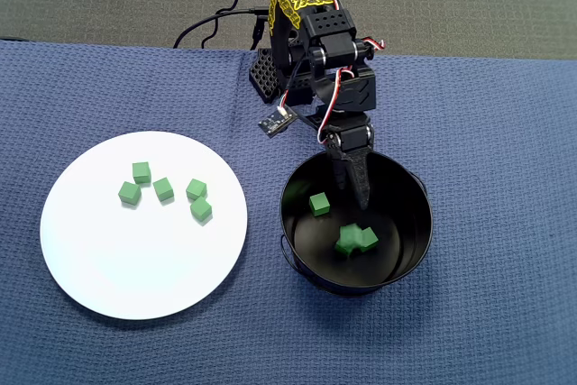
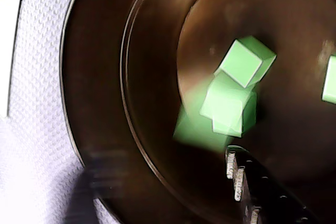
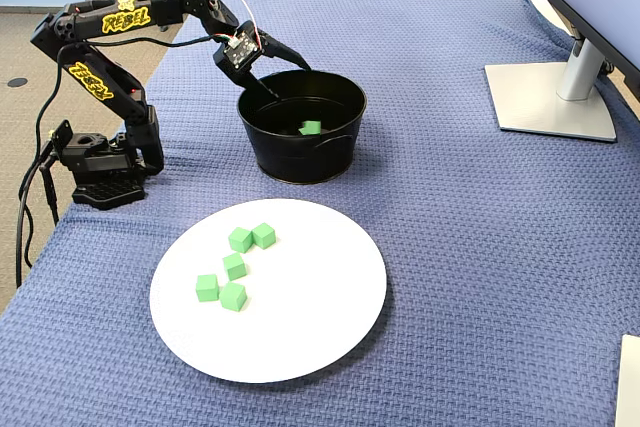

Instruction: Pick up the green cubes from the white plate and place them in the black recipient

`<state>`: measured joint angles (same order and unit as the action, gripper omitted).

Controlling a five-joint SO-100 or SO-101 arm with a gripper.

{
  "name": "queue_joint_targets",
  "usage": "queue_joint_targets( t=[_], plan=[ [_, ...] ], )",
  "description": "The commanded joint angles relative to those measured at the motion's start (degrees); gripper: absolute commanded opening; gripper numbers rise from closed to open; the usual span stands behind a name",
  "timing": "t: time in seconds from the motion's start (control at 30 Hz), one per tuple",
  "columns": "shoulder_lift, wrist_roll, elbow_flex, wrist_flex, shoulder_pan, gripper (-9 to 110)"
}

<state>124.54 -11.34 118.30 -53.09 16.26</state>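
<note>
Hovering our black two-finger gripper (image 1: pixel 354 188), jaws parted and empty, inside the glossy black metal pot (image 1: pixel 410 263) above dropped green cubes (image 1: pixel 356 240), we should lift straight clear before swinging toward five left on the round white plate (image 1: pixel 99 268).

Overhead and fixed views evenly lit, bright and sharp, shadows soft and faint around the white plate (image 1: pixel 90 259) and black pot (image 1: pixel 410 250); wrist view close-up, motion-blurred, green cubes (image 2: pixel 231 106) smeared with ghosted edges, cloth (image 2: pixel 37 129) washed out at left, pot wall dark with dull sheen.
</note>
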Motion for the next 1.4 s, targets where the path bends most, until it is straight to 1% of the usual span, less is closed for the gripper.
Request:
queue_joint_targets(
  t=[0.0, 0.23, 0.37, 0.47, 0.7, 0.97, 1.1, 1.17, 1.37],
  plan=[
    [-0.8, -5.4, -11.3, -4.9, -9.0, 26],
    [-9.7, -22.2, -29.3, -13.4, -30.8, 24],
    [-13.5, -27.5, -29.4, -9.8, -42.6, 20],
    [-17.6, -30.8, -27.4, -8.1, -48.4, 21],
    [-25.9, -31.5, -24.4, -5.2, -55.3, 21],
    [-34.1, -31.6, -27.0, -5.6, -60.0, 25],
    [-40.5, -29.5, -32.0, -10.5, -59.9, 23],
    [-45.4, -27.6, -37.2, -12.7, -60.4, 22],
    [-53.6, -28.0, -45.3, -13.1, -61.7, 22]
  ],
)
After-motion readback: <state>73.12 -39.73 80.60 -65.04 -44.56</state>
